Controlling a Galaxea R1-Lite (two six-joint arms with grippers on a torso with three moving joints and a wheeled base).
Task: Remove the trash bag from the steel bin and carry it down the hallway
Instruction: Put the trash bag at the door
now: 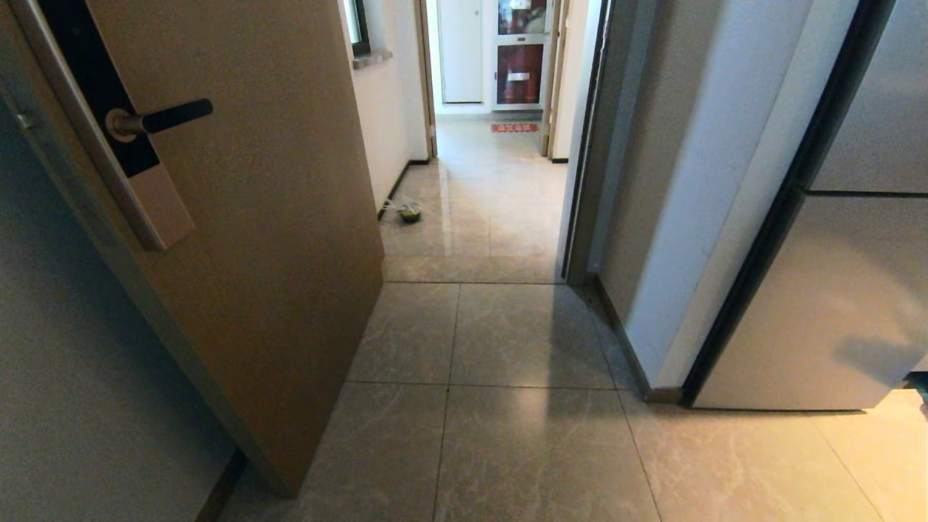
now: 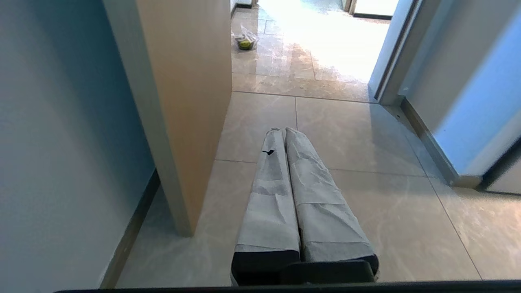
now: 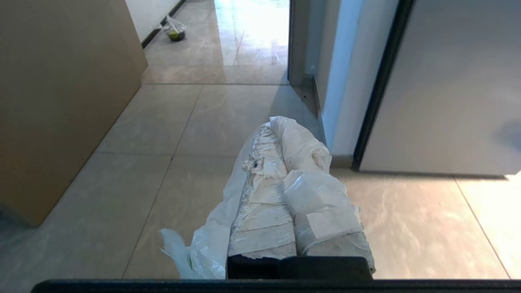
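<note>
Right now my right gripper has its taped fingers pressed together, with nothing pinched between them; thin white plastic wraps over the fingers and hangs in loose folds along one side, down toward the wrist. I make out no trace of green on those folds. My left gripper holds nothing, its two wrapped fingers lying flush against each other above the floor tiles.

From the head camera neither arm shows. I look through an open doorway at the hallway, its beige marbled tiles running away toward a far white door. A tan door with a black lever handle stands open on my left, and a grey cabinet front fills my right. On the hallway floor, close to the black baseboard of the left wall, sits a small clear bundle with something greenish inside.
</note>
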